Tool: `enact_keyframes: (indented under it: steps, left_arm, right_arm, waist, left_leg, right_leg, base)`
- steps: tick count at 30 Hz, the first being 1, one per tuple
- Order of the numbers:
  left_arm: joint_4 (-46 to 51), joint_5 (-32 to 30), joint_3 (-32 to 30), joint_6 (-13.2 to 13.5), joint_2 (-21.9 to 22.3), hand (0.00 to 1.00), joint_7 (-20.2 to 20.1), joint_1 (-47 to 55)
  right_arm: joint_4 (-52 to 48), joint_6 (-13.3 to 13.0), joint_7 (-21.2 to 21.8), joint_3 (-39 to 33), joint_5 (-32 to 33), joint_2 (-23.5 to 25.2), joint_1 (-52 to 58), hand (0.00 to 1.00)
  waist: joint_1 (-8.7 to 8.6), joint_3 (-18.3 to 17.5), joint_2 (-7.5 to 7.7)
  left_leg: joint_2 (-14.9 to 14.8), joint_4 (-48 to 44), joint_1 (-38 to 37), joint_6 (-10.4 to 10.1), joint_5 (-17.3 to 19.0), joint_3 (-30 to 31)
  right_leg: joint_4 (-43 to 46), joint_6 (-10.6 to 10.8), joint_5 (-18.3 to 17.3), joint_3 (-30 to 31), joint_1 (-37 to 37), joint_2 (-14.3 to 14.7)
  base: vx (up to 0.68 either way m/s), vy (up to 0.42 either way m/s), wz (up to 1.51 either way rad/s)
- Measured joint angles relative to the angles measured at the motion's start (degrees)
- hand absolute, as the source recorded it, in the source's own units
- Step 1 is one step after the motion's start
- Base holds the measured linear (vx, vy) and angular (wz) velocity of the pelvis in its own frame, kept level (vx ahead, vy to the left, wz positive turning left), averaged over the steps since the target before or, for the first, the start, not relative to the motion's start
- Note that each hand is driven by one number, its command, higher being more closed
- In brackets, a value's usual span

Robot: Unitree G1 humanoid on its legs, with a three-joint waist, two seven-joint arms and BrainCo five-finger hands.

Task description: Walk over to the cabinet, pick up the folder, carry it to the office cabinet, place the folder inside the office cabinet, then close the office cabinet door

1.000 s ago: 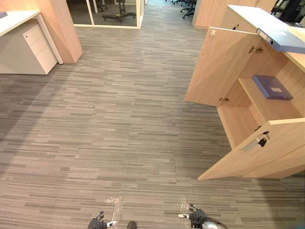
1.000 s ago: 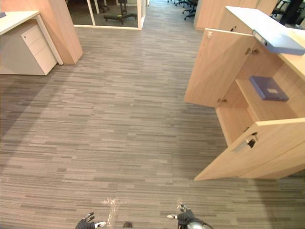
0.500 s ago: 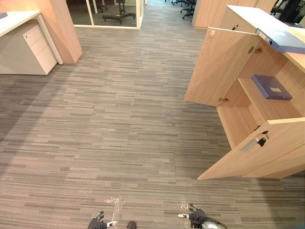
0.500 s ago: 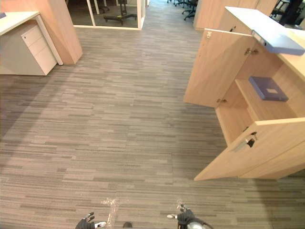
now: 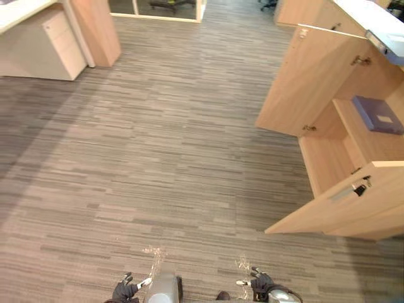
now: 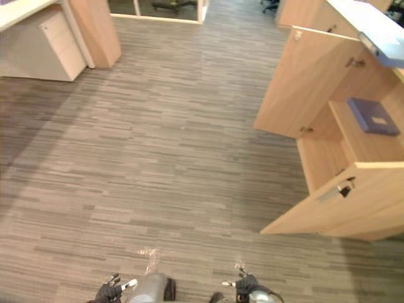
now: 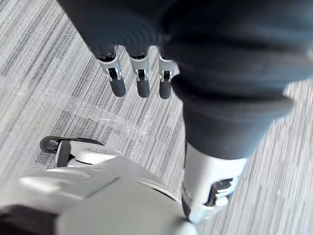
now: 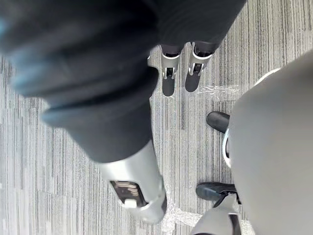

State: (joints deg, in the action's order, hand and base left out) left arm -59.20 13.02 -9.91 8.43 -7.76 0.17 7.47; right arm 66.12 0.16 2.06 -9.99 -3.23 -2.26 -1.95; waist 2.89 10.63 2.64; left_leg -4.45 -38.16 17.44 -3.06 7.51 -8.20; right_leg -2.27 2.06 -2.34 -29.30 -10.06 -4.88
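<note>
You were on the walk-in leg, well short of the cabinet (image 5: 328,82). Left hand (image 7: 142,83) and right hand (image 8: 171,78) hung low at the near edge, fingers straight and loose, holding nothing. The cabinet stood at the right with both doors swung out. The folder (image 5: 377,115) lay flat on the shelf (image 5: 356,142) inside, and a blue binder (image 6: 382,47) lay on the cabinet top. The near door (image 5: 360,214) jutted left into your line, so that was my main snag risk. Best call: you needed to turn right and come in square between the near door and the far door (image 5: 312,85). Keeping both arms tucked until past the door edge made sense. You should have stopped once the shelf was within easy reach, before raising a hand.
</note>
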Motion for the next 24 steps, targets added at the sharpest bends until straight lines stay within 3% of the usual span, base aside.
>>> enact_keyframes:
  steps: [2,4,5,7,8,9,10,11,13,14,15,16,17,19,21,22,24]
  left_arm:
    - [0.12,1.13,-1.86,-0.11,0.84,0.00,0.55,0.74]
    - [0.10,0.96,-2.95,-0.19,1.10,0.00,0.64,0.76]
    - [0.10,0.64,-3.47,-0.18,1.72,0.00,0.67,0.91]
    - [0.02,0.43,-3.89,-0.18,3.06,0.00,0.96,1.60]
    - [0.00,-0.09,-4.09,-0.18,2.77,0.00,0.96,2.11]
    - [0.12,-0.21,-4.10,-0.15,2.40,0.00,0.96,2.19]
    - [0.17,-1.04,-3.96,-0.12,1.85,0.00,0.96,1.99]
    - [0.18,-1.48,-3.89,-0.12,1.94,0.00,0.99,1.50]
    - [0.17,-1.83,-3.27,-0.03,2.71,0.00,0.97,1.84]
    - [0.07,-1.90,-1.94,-0.03,2.98,0.00,0.91,2.34]
    - [-0.02,-2.02,-0.79,-0.01,2.90,0.00,0.79,2.55]
    - [-0.02,-2.25,0.10,0.11,2.73,0.00,0.55,2.45]
    - [-0.14,-2.43,0.36,0.21,2.61,0.00,0.53,2.22]
    - [-1.07,-4.37,1.02,0.19,2.33,0.00,0.48,1.65]
    - [-1.17,-4.71,1.79,0.18,2.08,0.00,0.42,1.55]
    - [-1.97,-4.69,1.99,0.08,2.09,0.00,0.14,1.46]
    - [-3.32,-4.50,1.59,-0.02,2.02,0.00,-0.18,1.30]
  right_arm:
    - [-0.09,0.15,-0.18,-0.05,0.51,-0.58,-0.06,0.00]
    - [-0.09,0.21,-0.41,-0.11,1.37,-0.90,-0.57,0.00]
    - [-0.10,0.22,-0.46,-0.02,1.56,-1.20,-0.93,0.00]
    - [-0.07,0.22,-0.50,-0.01,1.56,-1.64,-1.22,0.00]
    - [-0.04,0.22,-0.47,0.02,1.55,-0.71,-1.48,0.00]
    - [-0.02,0.22,-0.46,0.01,1.56,-0.13,-1.96,0.00]
    - [0.02,0.18,-0.31,-0.03,1.55,0.63,-3.05,0.00]
    - [0.06,0.10,-0.25,-0.07,1.49,0.79,-3.53,0.00]
    - [0.02,0.04,0.10,-0.65,1.32,0.72,-3.59,0.00]
    - [-0.21,0.05,0.28,-2.31,1.02,0.69,-2.86,0.00]
    - [-0.41,0.07,0.28,-3.00,0.95,0.42,-1.65,0.00]
    - [-1.16,0.19,0.29,-4.19,0.96,0.30,-0.33,0.00]
    - [-1.83,0.13,0.23,-4.58,0.99,-0.13,-0.56,0.00]
    - [-2.16,0.09,0.19,-4.73,1.07,-0.69,-0.92,0.00]
    - [-2.36,0.03,0.26,-5.93,1.07,-0.58,-0.98,0.00]
    - [-2.39,-0.11,0.25,-6.74,1.08,-0.81,-1.33,0.00]
    - [-2.28,-0.16,0.25,-6.73,1.08,-0.85,-2.16,0.00]
  waist:
    - [0.21,-0.06,-0.03]
    - [0.29,0.13,-0.53]
    - [0.45,0.30,-1.23]
    - [0.89,-0.03,-3.39]
    - [1.18,-0.70,-2.25]
    - [1.24,-1.25,-1.37]
    - [1.09,-2.05,-0.19]
    - [1.03,-2.24,-0.29]
    - [2.03,-3.35,-1.99]
    - [2.04,-4.02,-3.07]
    - [1.52,-4.56,-3.53]
    - [0.54,-4.61,-3.62]
    - [-0.35,-4.46,-3.57]
    - [-1.05,-4.27,-4.23]
    - [-0.90,-2.67,-4.30]
    - [-0.95,-1.76,-5.02]
    - [-1.08,-0.97,-5.06]
  left_leg:
    - [-1.88,8.76,1.55,0.52,0.29,-1.53]
    - [-2.47,21.63,1.29,-0.54,-2.93,-0.22]
    - [-3.64,30.10,0.37,-2.52,-5.77,0.45]
    - [-6.22,32.87,-0.54,-4.67,-8.75,0.82]
    - [-3.22,31.10,-0.83,-3.89,-12.00,-0.75]
    - [-1.62,30.33,-0.70,-3.83,-11.94,-1.34]
    - [1.45,28.62,-0.46,-2.68,-11.23,-1.94]
    - [3.47,27.67,-1.08,-1.09,-10.32,-2.40]
    - [5.34,29.14,-4.60,1.11,-9.28,-3.86]
    - [7.06,30.83,-8.58,2.63,-9.31,-3.89]
    - [8.32,31.60,-11.44,4.17,-8.60,-3.87]
    - [9.66,31.95,-14.48,6.23,-7.67,-3.39]
    - [10.20,32.26,-16.31,7.00,-7.03,-2.80]
    - [9.83,34.33,-19.86,7.39,-6.71,-1.62]
    - [8.89,35.44,-23.53,7.33,-6.63,-1.38]
    - [7.71,35.81,-25.71,7.10,-6.01,-1.31]
    - [6.32,36.12,-27.74,6.88,-3.99,-1.47]
  right_leg:
    - [0.12,0.81,-0.36,0.08,0.02,-1.27]
    - [0.44,1.93,-0.96,0.55,-0.02,-2.91]
    - [0.91,3.14,-1.35,1.71,0.19,-3.69]
    - [1.24,6.12,-1.75,3.62,-0.44,-4.71]
    - [1.15,7.93,-2.87,4.48,-1.08,-8.58]
    - [1.15,8.05,-3.07,4.48,-0.97,-10.25]
    - [2.26,6.99,-2.18,4.70,-0.82,-13.80]
    - [4.41,7.52,0.11,5.39,-0.28,-16.35]
    - [11.71,4.54,2.64,7.03,2.41,-19.78]
    - [19.00,1.96,4.47,6.16,3.47,-22.73]
    - [25.43,-0.60,5.95,4.70,4.58,-25.59]
    - [38.66,-6.14,6.03,2.37,6.99,-29.79]
    - [46.50,-7.10,4.78,1.28,9.66,-31.33]
    - [53.01,-4.08,-0.98,-1.70,13.30,-28.88]
    - [50.29,-2.01,-5.82,-4.67,14.37,-24.76]
    - [46.48,-0.97,-7.01,-6.51,14.94,-21.29]
    - [38.81,-0.74,-6.86,-8.76,16.86,-16.69]
  base:
    - [0.06,0.136,-0.03]
    - [0.18,0.227,-0.10]
    - [0.28,0.410,-0.27]
    - [0.31,0.453,-0.47]
    - [0.36,0.422,-0.45]
    - [0.46,0.440,-0.44]
    - [0.38,0.304,-0.31]
    - [0.37,0.291,-0.47]
    - [0.38,0.314,-0.50]
    - [0.42,0.325,-0.20]
    - [0.49,0.377,0.11]
    - [0.35,0.259,0.34]
    - [0.34,0.223,0.36]
    - [0.31,0.122,0.23]
    - [0.27,0.028,0.00]
    - [0.20,-0.072,-0.11]
    - [0.17,-0.146,-0.10]
